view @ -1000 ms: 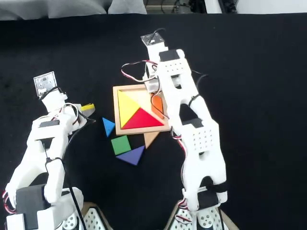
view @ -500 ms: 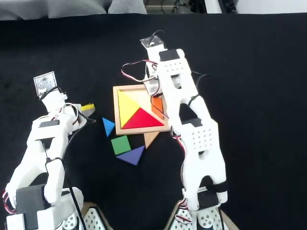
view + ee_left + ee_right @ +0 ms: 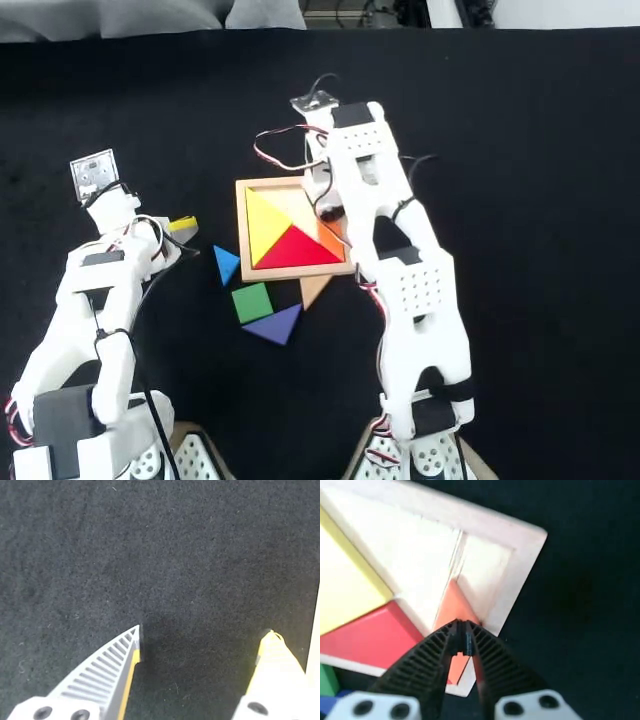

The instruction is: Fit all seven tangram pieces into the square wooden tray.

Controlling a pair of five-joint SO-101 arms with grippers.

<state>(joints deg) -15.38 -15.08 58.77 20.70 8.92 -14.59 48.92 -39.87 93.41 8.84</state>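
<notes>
Black counter [image 3: 520,150], wooden tray [image 3: 241,230] part-filled.
My right gripper [image 3: 462,631], pressed together, likely seating orange piece [image 3: 452,605]; next: push flush to corner.

left end effector [image 3: 204,630] spread wide; right end effector [image 3: 463,630] pinched closed

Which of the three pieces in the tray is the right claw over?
The orange piece: the right claw hangs directly over it, beside the tray wall. The yellow triangle and red triangle lie clear of it.

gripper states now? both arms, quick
left gripper: open, empty.
right gripper: closed, nothing visibly held, over the orange piece in the tray.
</notes>
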